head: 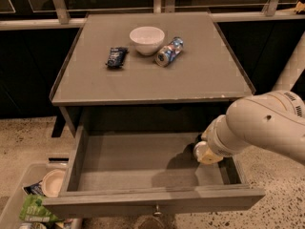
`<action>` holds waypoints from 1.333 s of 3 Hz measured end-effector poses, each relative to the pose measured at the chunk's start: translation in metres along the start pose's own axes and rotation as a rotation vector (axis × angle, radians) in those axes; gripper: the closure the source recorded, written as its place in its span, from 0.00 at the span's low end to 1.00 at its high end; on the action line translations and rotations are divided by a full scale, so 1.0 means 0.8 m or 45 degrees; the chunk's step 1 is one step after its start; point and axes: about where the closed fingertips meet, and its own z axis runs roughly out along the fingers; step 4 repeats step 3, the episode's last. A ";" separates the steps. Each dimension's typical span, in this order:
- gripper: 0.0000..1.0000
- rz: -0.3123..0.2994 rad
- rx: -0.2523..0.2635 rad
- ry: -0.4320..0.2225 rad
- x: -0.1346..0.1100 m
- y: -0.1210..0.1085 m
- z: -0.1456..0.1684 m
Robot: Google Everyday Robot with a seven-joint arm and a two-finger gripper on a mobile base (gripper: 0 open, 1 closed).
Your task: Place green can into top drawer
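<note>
The top drawer (128, 163) of the grey cabinet stands pulled open, and the part of its flat grey floor that shows is bare. Its small round knob (155, 212) is at the front. My white arm (267, 125) reaches in from the right, and its gripper (202, 150) hangs low over the right end of the drawer, mostly covered by the wrist. The green can does not show in this view; it is hidden or out of view.
On the cabinet top (205, 80) lie a white bowl (147, 39), a blue, red and silver can (170, 51) on its side, and a dark blue packet (116, 57). A bin (19, 202) with a plate and green wrappers stands on the floor at the lower left.
</note>
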 end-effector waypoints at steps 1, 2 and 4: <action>0.12 0.000 0.000 0.000 0.000 0.000 0.000; 0.00 0.000 0.000 0.000 0.000 0.000 0.000; 0.00 0.000 0.000 0.000 0.000 0.000 0.000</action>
